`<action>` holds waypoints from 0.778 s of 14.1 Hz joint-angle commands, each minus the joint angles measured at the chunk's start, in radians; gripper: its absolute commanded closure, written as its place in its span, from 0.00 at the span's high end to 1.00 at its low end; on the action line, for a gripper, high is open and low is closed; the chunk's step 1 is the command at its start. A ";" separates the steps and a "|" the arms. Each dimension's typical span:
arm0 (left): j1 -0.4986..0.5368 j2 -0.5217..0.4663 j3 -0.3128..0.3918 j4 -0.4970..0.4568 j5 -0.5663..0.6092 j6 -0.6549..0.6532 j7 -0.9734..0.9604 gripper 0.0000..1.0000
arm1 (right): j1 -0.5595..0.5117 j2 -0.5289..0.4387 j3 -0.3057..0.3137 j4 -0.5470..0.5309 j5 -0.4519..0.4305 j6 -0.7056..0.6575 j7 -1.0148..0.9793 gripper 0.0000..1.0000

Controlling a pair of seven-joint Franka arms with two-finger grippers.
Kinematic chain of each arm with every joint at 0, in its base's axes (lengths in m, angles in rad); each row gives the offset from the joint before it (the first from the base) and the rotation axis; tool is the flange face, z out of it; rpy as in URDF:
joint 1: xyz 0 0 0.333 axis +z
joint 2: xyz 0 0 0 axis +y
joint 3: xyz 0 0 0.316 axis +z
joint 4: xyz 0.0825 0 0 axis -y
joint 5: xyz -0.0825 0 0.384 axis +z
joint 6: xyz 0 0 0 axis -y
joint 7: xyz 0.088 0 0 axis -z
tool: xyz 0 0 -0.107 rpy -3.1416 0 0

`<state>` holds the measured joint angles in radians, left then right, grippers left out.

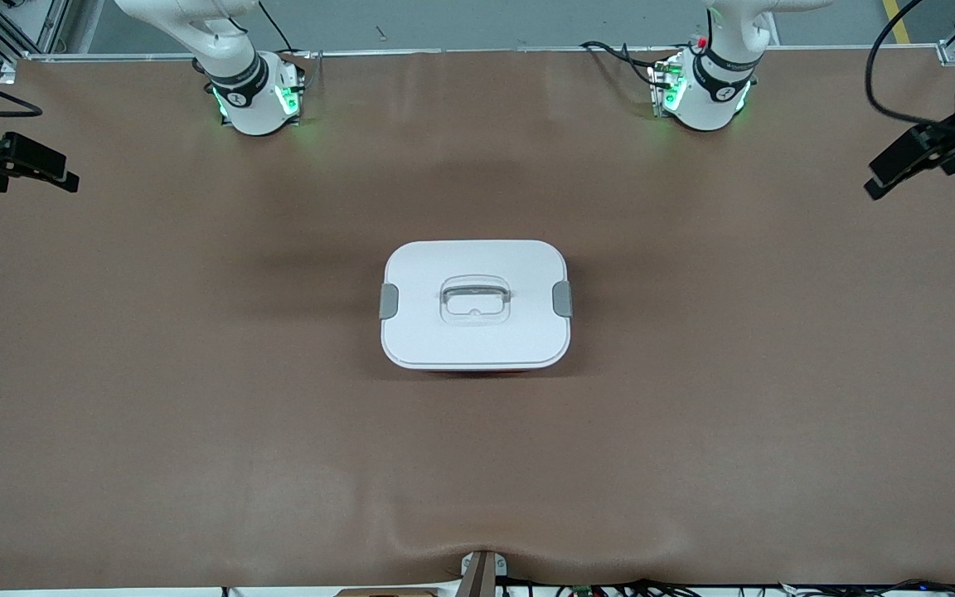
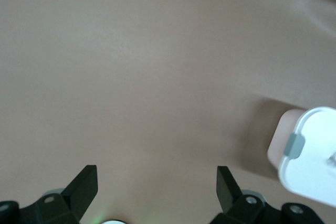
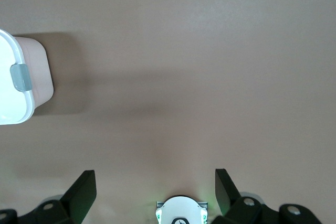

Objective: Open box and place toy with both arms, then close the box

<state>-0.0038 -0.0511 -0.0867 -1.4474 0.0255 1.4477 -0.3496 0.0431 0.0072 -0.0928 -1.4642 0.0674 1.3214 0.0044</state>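
The box (image 1: 477, 336) sits in the middle of the table with its white lid on. Both grey clips (image 1: 389, 301) (image 1: 562, 298) lie against its sides, and the handle (image 1: 475, 297) rests in the lid's recess. The toy is out of view. My left gripper (image 2: 156, 174) hangs open over bare table, with one clipped end of the box (image 2: 315, 150) off to its side. My right gripper (image 3: 155, 177) is also open and empty over bare table, apart from the box's pink wall (image 3: 41, 72). Both hands show in the front view.
The two arm bases (image 1: 254, 95) (image 1: 705, 91) stand along the table's edge farthest from the front camera. My black grippers (image 1: 9, 162) (image 1: 925, 149) jut in at both ends of the table. The brown cover bulges by a bracket (image 1: 477, 572) at the nearest edge.
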 commanded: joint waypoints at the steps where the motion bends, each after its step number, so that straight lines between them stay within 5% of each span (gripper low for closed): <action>1: 0.001 -0.024 0.031 -0.007 -0.022 -0.012 0.157 1.00 | -0.008 0.004 0.007 0.015 -0.012 -0.010 -0.009 1.00; 11: -0.008 -0.004 0.038 -0.050 -0.030 -0.024 0.287 1.00 | -0.009 0.002 0.005 0.016 -0.014 -0.007 -0.009 1.00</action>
<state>-0.0086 -0.0476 -0.0554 -1.4958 0.0200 1.4330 -0.1116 0.0431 0.0072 -0.0934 -1.4639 0.0674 1.3221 0.0044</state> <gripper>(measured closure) 0.000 0.000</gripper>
